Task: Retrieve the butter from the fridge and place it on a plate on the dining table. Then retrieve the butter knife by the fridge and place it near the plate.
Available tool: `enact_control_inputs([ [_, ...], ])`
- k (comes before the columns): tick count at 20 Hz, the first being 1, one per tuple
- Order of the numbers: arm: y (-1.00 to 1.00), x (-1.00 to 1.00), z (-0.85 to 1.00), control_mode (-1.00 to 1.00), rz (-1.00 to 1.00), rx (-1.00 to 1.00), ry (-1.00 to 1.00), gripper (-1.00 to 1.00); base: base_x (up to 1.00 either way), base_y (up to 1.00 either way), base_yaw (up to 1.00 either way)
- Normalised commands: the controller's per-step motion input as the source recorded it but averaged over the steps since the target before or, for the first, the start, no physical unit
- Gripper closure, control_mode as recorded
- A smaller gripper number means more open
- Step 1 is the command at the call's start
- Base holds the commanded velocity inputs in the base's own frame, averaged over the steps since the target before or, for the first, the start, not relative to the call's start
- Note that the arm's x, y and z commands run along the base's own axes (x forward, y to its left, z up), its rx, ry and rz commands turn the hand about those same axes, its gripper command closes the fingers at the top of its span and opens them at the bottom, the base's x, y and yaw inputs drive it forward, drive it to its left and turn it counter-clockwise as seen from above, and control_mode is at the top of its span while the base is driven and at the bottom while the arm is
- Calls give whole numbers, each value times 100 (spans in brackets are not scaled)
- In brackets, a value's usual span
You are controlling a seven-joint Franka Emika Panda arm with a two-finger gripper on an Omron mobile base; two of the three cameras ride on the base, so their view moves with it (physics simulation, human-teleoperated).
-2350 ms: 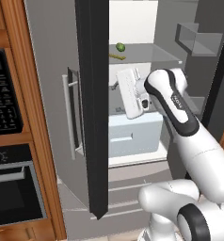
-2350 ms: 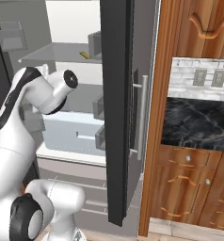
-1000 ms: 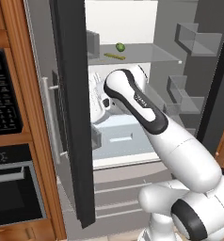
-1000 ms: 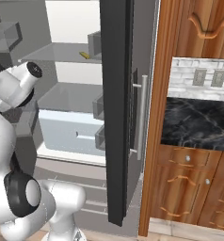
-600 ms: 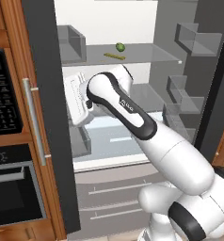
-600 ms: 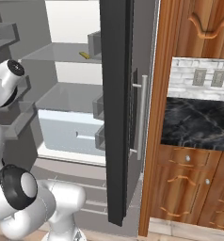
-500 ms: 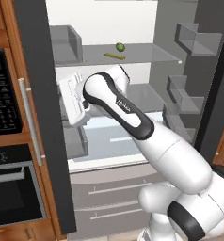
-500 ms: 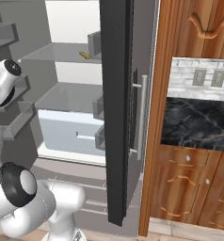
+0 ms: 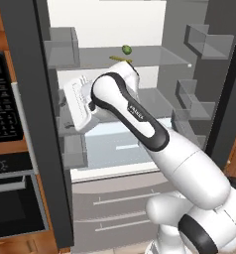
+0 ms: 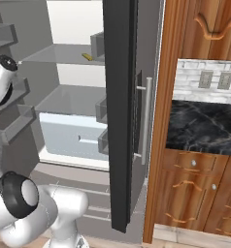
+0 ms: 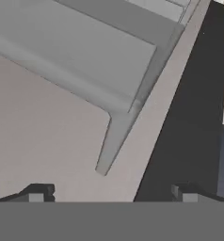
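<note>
Dark fingertips (image 11: pixel 36 192) rise at the bottom of the hand view, set far apart, so the jaws stand spread with nothing between them; ahead of them is only the grey inner face of the fridge's left door (image 9: pixel 35 119) and its moulded bins. In the left base view the gripper (image 9: pixel 70 106) sits left of centre, right by that door and its bins, with the white arm (image 9: pixel 140 124) curving down to the lower right. The butter (image 9: pixel 121 58) lies in the upper middle of that frame on the glass shelf (image 9: pixel 154 54), just below a small round green fruit (image 9: pixel 126 49); in the right base view the same stick shows upper left as a yellow sliver (image 10: pixel 87 56). It looks light, thin and stiff, lying flat, so I judge the jaws should close across its 2 long sides near the middle, coming in low over the shelf. A smooth stick may slip or skate on the glass, and the fruit beside it could be knocked rolling.
</note>
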Motion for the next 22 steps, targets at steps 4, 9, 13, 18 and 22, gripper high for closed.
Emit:
enact_control_inputs([
  [4,-67,-46,0,-100,-3,-10,2,-100,0,0,0],
  [9,-92,-16,-12,-100,2,-22,0,-100,0,0,0],
  [13,-100,-16,-31,-100,23,-17,-6,-100,0,0,0],
  [18,-99,-30,-9,-100,36,-31,-2,-100,0,0,0],
  [22,-90,-33,-8,-100,42,-42,-6,-100,0,0,0],
])
